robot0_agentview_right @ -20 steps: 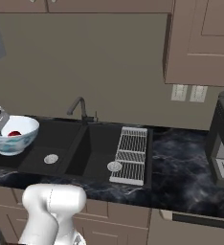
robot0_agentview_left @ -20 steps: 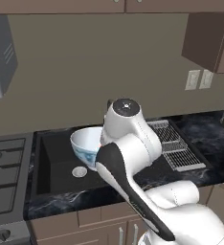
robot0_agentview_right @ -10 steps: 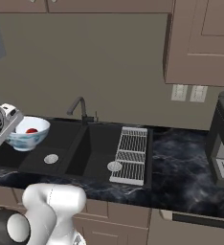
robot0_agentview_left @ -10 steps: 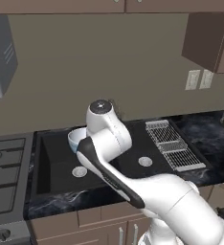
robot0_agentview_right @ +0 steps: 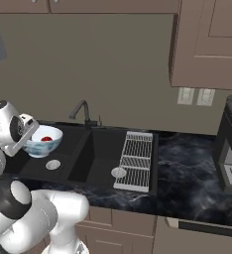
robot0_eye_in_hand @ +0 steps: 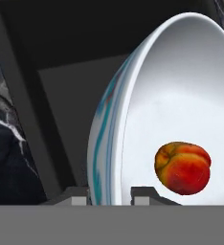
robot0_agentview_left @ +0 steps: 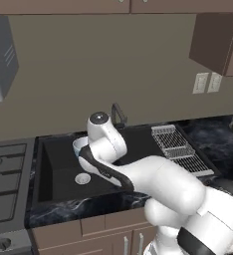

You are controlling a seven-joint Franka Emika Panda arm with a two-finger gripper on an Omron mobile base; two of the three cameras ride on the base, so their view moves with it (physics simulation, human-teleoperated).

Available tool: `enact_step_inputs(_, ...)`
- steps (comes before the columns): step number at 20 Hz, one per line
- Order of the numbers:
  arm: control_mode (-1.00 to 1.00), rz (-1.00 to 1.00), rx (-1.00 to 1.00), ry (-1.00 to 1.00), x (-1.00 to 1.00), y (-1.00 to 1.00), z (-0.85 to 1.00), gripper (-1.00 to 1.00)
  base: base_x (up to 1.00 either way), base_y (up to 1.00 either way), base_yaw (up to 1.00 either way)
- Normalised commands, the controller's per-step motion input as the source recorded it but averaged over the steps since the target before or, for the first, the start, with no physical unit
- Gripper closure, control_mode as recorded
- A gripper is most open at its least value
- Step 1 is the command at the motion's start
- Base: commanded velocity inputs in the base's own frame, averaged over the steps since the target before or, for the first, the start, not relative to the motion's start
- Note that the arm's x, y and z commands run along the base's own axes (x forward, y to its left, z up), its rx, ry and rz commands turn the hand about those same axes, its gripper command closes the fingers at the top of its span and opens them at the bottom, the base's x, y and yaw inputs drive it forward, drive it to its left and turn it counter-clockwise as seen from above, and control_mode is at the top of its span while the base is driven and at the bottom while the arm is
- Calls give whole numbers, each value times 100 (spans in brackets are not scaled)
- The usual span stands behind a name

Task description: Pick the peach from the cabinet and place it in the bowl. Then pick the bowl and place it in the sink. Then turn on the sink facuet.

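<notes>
White with a pale-blue tint, the bowl (robot0_agentview_right: 42, 141) hung over the left part of the sink (robot0_agentview_right: 90, 158), its rim pinched by the gripper (robot0_agentview_right: 27, 135), whose jaws stood narrow, closed on the near edge. In the hand view the two fingertips (robot0_eye_in_hand: 145, 193) sat either side of the rim of the bowl (robot0_eye_in_hand: 181, 95), one outside and one inside, and the peach (robot0_eye_in_hand: 183, 167) lay inside the bowl just beyond the inner fingertip. From the right base view the peach (robot0_agentview_right: 46, 139) showed red in the bowl's hollow, just right of the gripper. Below the gripper lay the black basin with its round silver drain (robot0_agentview_right: 52, 164). In the left base view the bowl (robot0_agentview_left: 80, 146) peeked out to the left of the arm's wrist, above the drain (robot0_agentview_left: 82, 178). Farther right of the gripper stood the dark faucet (robot0_agentview_right: 81, 112) at the back of the sink, then a wire rack (robot0_agentview_right: 136, 159) resting across the sink's right side. Beyond that stretched the black marbled tabletop (robot0_agentview_right: 187, 171), well apart from the gripper.
</notes>
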Motion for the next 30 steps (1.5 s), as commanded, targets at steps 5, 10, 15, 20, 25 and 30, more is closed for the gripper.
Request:
enact_step_inputs(5, -100, 0, 0, 0, 53, 0, -47, 100, 0, 0, 0)
enact_step_inputs(10, -100, 0, 0, 0, 36, 7, -45, 100, 0, 0, 0)
enact_step_inputs(15, -100, 0, 0, 0, 26, 13, -46, 100, 0, 0, 0)
enact_step_inputs(20, -100, 0, 0, 0, 33, 21, -48, 100, 0, 0, 0)
enact_step_inputs(25, -100, 0, 0, 0, 29, 31, -35, 100, 0, 0, 0)
enact_step_inputs(30, -100, -1, 0, 0, 7, 31, -17, 100, 0, 0, 0)
